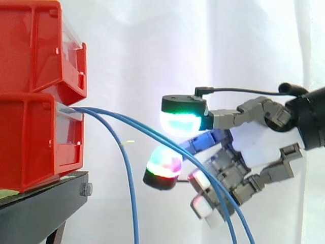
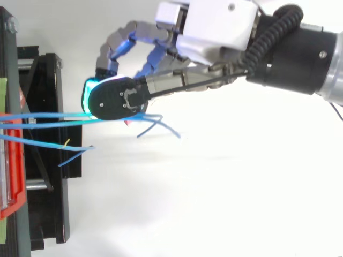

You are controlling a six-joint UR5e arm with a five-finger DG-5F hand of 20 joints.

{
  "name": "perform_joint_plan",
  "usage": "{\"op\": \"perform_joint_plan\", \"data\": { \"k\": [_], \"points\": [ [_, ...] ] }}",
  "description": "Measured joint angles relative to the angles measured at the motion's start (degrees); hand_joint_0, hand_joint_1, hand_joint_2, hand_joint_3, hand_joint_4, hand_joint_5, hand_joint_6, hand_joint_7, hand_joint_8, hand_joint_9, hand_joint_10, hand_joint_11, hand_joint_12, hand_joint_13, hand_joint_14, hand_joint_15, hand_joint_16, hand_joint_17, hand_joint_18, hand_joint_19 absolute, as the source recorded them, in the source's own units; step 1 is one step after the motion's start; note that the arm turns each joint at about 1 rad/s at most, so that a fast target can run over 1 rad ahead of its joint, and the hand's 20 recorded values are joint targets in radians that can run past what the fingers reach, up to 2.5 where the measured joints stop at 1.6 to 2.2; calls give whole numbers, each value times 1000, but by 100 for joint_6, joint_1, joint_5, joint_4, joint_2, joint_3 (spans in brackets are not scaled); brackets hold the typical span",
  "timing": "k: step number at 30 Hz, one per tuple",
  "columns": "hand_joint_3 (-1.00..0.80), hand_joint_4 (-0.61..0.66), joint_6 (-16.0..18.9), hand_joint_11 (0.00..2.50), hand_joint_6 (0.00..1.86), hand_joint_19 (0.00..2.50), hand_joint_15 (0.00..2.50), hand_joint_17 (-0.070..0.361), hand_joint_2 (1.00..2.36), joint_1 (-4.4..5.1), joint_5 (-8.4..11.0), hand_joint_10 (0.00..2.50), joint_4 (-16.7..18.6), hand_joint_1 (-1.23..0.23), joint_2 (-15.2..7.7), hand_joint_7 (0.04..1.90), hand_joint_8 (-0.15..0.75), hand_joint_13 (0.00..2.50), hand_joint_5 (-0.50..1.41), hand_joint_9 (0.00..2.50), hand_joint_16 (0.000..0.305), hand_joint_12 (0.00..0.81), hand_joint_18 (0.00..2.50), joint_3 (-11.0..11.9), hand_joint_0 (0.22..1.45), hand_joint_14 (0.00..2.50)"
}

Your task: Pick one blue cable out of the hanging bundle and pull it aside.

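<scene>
Side view: blue cables [image 1: 137, 125] leave the lower red bin [image 1: 35, 142] at left and droop to lower right. Two run through the hand [image 1: 244, 150] at centre right; a third cable [image 1: 131, 188] hangs apart, left of it. Cannot tell if the hand is clamped on them. Top view: hand [image 2: 214, 27] comes from upper right, over the cables [image 2: 48, 114] at mid-left. Step looks like the grasp. Next: single out one cable, hold firm, draw it sideways.

Thin blue cables [image 1: 131, 178], arching outward, drooping downward, ends splayed

Bright, even light on the white curtain [image 1: 152, 51] (faint, soft shadows)
</scene>
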Motion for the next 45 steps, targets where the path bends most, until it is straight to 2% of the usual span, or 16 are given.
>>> {"op": "perform_joint_plan", "data": {
  "k": [5,7,11,21,32,36,40,45],
  "points": [
    [-500,96,571,716,876,454,538,121,1000,119,-29,22,535,-450,0,761,265,984,-137,1143,54,286,760,-314,473,22],
    [-500,94,675,719,874,453,535,121,1000,153,-30,22,770,-471,0,767,266,993,-137,1149,54,284,760,-374,475,21],
    [-500,96,736,721,873,454,537,121,1000,182,-35,23,953,-482,0,772,264,994,-137,1149,54,285,758,-384,477,22],
    [-500,104,666,720,869,441,537,125,1000,195,-55,23,807,-527,0,772,269,1000,-143,1150,55,284,771,-181,462,22],
    [-500,69,479,765,895,458,557,111,1000,200,-55,22,767,-740,0,764,235,966,-167,1086,49,258,724,-39,537,23],
    [-340,52,371,768,915,463,563,106,1013,202,-49,24,720,-737,0,765,219,956,-167,1085,47,249,708,46,590,23],
    [-179,-21,298,773,942,471,555,105,1020,212,-47,23,684,-722,0,796,229,963,-164,1094,47,249,713,93,601,23],
    [-112,-103,279,775,967,448,544,110,1019,214,-48,23,661,-738,0,806,243,973,-169,1086,49,259,738,130,634,23]
  ]
}}
